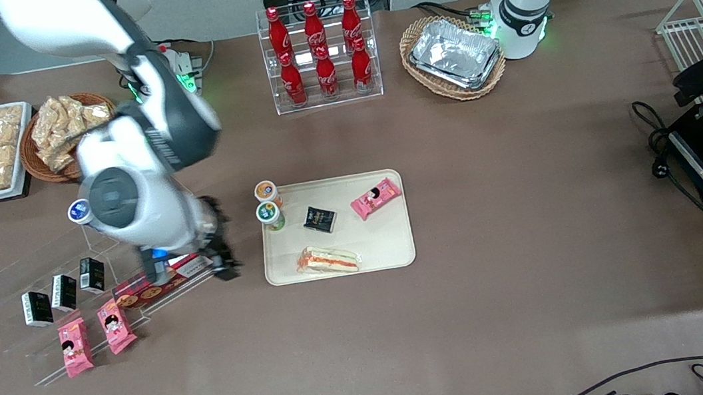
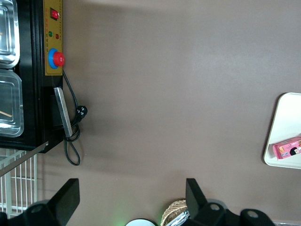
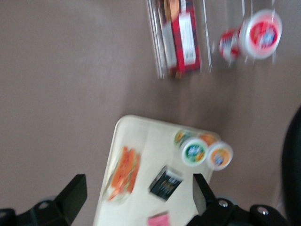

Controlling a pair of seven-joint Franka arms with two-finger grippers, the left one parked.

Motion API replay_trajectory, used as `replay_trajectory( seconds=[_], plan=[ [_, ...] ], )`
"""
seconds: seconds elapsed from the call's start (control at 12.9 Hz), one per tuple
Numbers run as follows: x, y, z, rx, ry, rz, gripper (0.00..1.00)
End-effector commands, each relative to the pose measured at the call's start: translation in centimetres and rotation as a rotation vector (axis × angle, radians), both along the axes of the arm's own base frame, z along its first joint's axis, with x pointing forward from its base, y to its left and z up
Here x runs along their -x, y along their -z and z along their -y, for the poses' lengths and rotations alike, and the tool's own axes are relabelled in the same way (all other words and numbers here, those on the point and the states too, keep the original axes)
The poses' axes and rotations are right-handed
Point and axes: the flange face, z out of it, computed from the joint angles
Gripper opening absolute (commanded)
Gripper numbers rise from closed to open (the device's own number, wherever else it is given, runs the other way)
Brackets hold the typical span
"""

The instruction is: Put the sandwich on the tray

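Observation:
The clear-wrapped sandwich (image 1: 328,260) with its orange and green filling lies on the cream tray (image 1: 391,249), near the tray's edge closest to the front camera. It also shows in the right wrist view (image 3: 123,173), lying on the tray (image 3: 123,136). My right gripper (image 1: 219,254) hangs open and empty above the bare table, beside the tray toward the working arm's end, next to the clear display steps. Its fingers (image 3: 70,195) stand wide apart with nothing between them.
On the tray also lie a pink snack packet (image 1: 376,198), a small black packet (image 1: 319,219) and two small cups (image 1: 270,214). Clear display steps (image 1: 68,293) hold black boxes, pink packets and a red box. A cola bottle rack (image 1: 320,53) and a foil-tray basket (image 1: 453,54) stand farther back.

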Motion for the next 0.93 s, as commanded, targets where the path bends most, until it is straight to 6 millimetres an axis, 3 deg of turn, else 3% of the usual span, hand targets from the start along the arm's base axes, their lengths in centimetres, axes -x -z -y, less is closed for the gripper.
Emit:
replay_trajectory(
  seconds=[0.0,0.16,0.39,0.62,0.85],
  plan=[
    [-0.1,-2.9,9.5,-0.095,-0.315,-0.038,1.00],
    [0.1,-4.7,13.4,-0.120,-0.465,-0.029,1.00],
    [0.6,-7.2,15.2,-0.127,-0.563,0.014,1.00],
    [1.2,-8.7,17.1,-0.115,-0.859,0.040,1.00],
    [2.6,-11.7,19.0,-0.115,-1.086,0.074,1.00]
  ],
)
